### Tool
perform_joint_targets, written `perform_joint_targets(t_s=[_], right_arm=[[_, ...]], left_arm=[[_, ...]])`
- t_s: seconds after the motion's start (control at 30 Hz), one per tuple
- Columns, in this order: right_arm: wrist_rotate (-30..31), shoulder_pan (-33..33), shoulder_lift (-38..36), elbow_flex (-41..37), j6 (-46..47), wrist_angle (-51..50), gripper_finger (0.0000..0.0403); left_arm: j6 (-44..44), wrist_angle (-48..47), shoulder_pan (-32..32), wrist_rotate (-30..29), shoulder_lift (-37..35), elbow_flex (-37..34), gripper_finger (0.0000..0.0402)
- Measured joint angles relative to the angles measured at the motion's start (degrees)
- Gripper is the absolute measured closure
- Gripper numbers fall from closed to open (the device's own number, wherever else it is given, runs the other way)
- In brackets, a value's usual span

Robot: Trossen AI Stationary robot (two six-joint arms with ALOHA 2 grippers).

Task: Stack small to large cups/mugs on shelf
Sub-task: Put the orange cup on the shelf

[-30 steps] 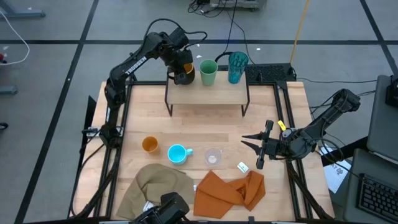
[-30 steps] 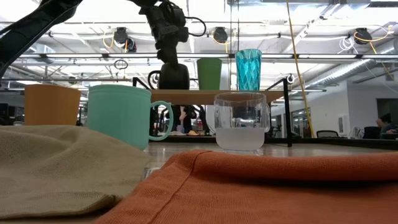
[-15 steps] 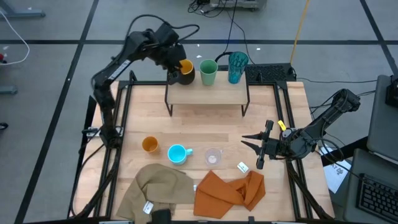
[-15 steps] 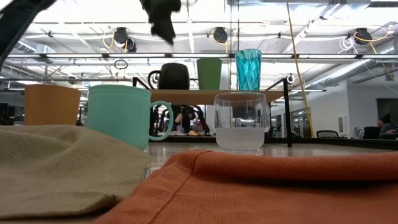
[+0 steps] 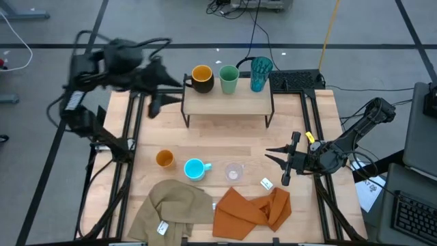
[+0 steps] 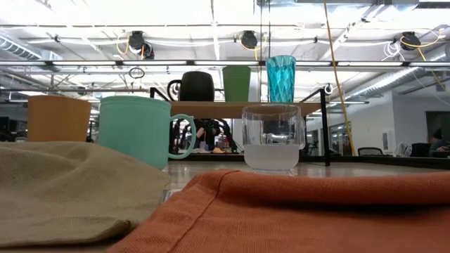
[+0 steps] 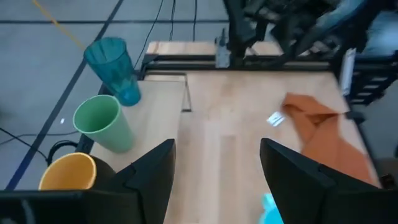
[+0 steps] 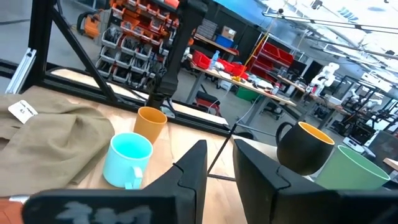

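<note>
**Three cups on shelf, three on table**

Shelf [image 5: 227,104]: black mug [image 5: 201,79] at its left end, yellow-orange inside showing, handle pointing left. Green cup [image 5: 229,79] just beside it, then teal tumbler [image 5: 260,73] toward the right. All three upright, set along the far edge. The low view shows the same row, mug to tumbler, shortest to tallest.

My left gripper [image 5: 156,104] is off the shelf's left end, above the table's far-left corner, blurred in the high view. Wrist view shows my fingers [image 7: 149,180] spread wide, nothing between them, with mug, green cup and tumbler ahead.

My right gripper [image 5: 281,167] is held high at the table's right edge, pointing left. Fingers [image 8: 193,168] narrow, a slim gap, nothing held.

On the table [image 5: 314,116], near side: orange cup [image 5: 164,158], blue mug [image 5: 195,168], clear cup [image 5: 234,172] in a row, left to right, each apart from the next. Tan cloth [image 5: 174,205] and orange cloth [image 5: 256,208] lie nearer the front edge. A small white tag [image 5: 267,183] rests near the orange cloth.
</note>
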Motion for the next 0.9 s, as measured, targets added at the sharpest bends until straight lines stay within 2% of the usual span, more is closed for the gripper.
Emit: perform_joint_targets(t_s=[0.23,0.37,0.43,0.53,0.73,0.9], right_arm=[[0.0,0.0,0.0,0.0,0.7,2.2,0.0332],[0.0,0.0,0.0,0.0,1.5,2.4,0.0332],[0.0,0.0,0.0,0.0,1.6,2.5,0.0332],[0.0,0.0,0.0,0.0,1.6,3.4,0.0332],[0.0,0.0,0.0,0.0,1.6,4.0,0.0332],[-0.1,0.0,0.0,0.0,1.6,3.9,0.0332]], left_arm=[[-8.3,-9.9,-9.7,-8.2,-5.5,-0.1,0.0167],[-11.2,-9.0,-17.7,-14.5,-9.2,-4.6,0.0167],[-12.9,-9.2,-21.1,-19.6,-11.1,-7.6,0.0167],[-16.4,-9.3,-25.7,-25.4,-14.9,-14.5,0.0167],[-26.8,-9.1,-31.9,-33.0,-26.2,-30.7,0.0167],[-35.1,0.5,-36.6,-36.7,-38.1,-49.5,0.0167]])
